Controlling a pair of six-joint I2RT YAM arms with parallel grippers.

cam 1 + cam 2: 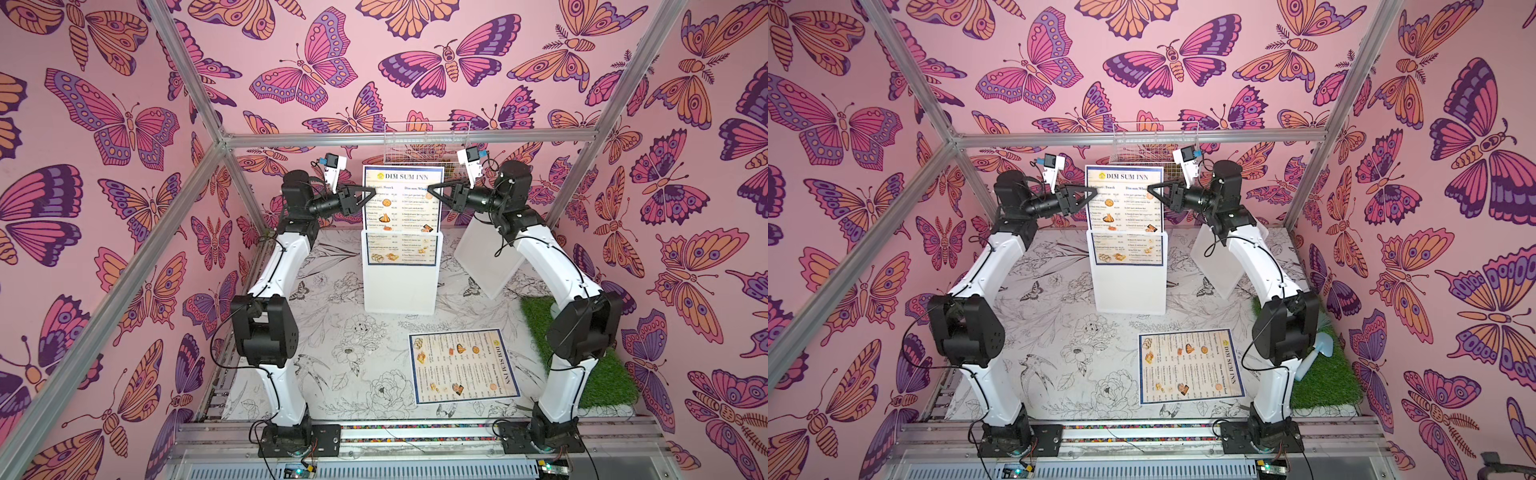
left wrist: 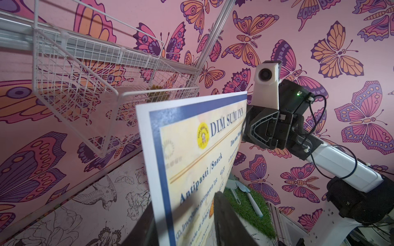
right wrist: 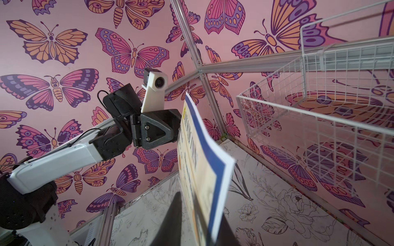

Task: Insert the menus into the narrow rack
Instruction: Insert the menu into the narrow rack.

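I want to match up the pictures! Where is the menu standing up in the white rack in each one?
Top view: upright cream paper menu with blue border, centre, in the tall white plastic rack.
Top view: same menu, centre too.
Left wrist: close up, printed face showing.
Right wrist: close up, nearly edge-on.
Shared landmark: white wire basket behind it, in all four.

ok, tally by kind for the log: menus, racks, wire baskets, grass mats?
menus: 2 (upright menu standing in the rack pocket, flat menu on the table)
rack: 1
wire basket: 1
grass mat: 1
total: 5
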